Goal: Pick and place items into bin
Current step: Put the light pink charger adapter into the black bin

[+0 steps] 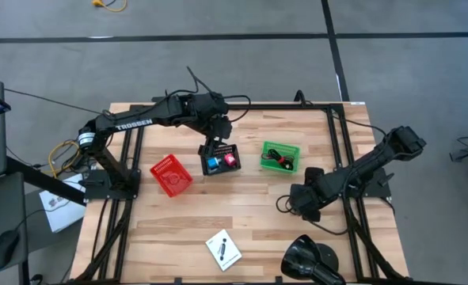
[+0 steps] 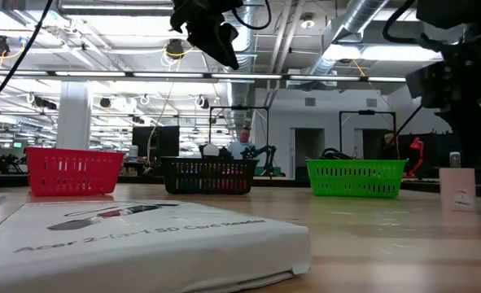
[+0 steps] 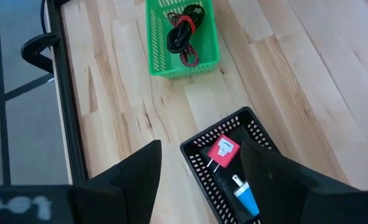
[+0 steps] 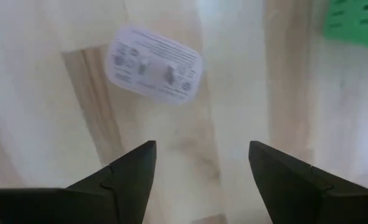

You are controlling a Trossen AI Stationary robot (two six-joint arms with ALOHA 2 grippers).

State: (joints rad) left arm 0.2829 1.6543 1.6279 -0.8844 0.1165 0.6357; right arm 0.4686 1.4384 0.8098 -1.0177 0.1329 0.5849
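My left gripper [image 1: 216, 142] [image 3: 199, 183] hangs open above the black basket [image 1: 220, 158] [image 3: 233, 163], touching nothing. A pink-red piece [image 3: 222, 150] and a small blue piece [image 3: 246, 200] lie inside that basket. The green basket [image 1: 280, 156] holds a black-and-red cord [image 3: 184, 34]. My right gripper [image 1: 297, 203] [image 4: 199, 165] is open, low over the table, with a pale labelled block [image 4: 154, 62] [image 2: 456, 189] resting on the wood just ahead of its fingers. A white card with a black mark [image 1: 223, 249] lies flat near the table's near edge.
A red basket [image 1: 171, 174] stands to the left of the black one. A big glossy black lump [image 1: 309, 260] sits at the near right corner. A black frame [image 1: 336, 134] runs along the table's edges. Bare wood lies between the baskets and the card.
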